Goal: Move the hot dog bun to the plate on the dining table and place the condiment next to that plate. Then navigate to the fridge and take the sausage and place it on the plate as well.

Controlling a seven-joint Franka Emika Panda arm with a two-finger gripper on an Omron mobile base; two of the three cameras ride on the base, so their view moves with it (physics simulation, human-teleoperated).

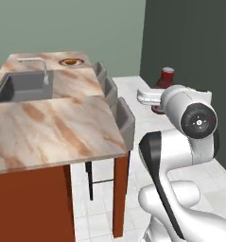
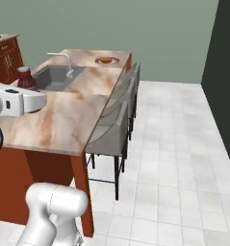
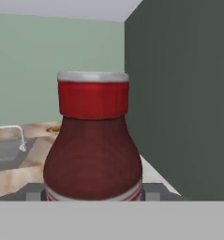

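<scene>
My gripper is shut on the condiment, a dark red bottle with a red cap. It holds the bottle upright in the air beside the dining table. The condiment shows above the white hand, and again as the condiment at the left edge of the right base view. The plate lies at the table's far end beyond the sink, and a small golden-orange hot dog bun rests on it. A dark grey wall rises on the right. The sausage is out of view.
A grey sink with a white tap is set into the table top. Three grey stools stand along the table's right side. Light tiled floor lies between the stools and the dark wall.
</scene>
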